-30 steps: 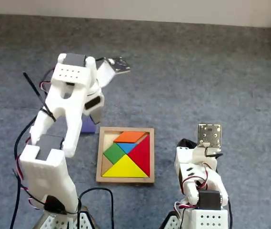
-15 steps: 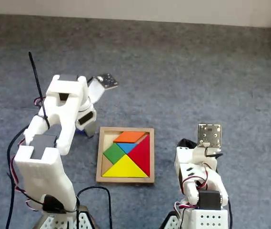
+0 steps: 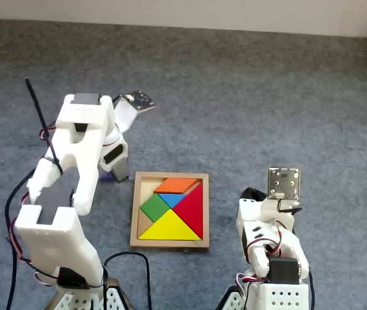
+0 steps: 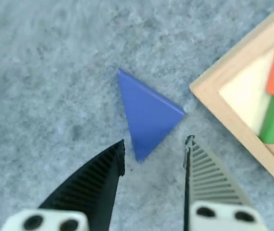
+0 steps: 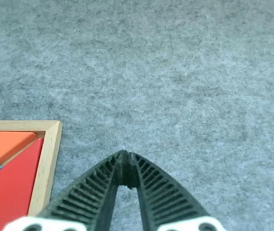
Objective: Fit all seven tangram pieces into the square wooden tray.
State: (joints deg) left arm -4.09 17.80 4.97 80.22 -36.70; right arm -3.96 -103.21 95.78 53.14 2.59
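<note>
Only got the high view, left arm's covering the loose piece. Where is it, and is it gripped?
Observer: The blue triangle lies flat on the carpet, close to a corner of the tray, not gripped.
Operator: Jaws?
Observer: The left gripper is open, fingertips either side of the triangle's nearest corner.
Operator: Right arm holding anything?
Observer: No, the right gripper is shut and empty, over carpet beside the tray.
</note>
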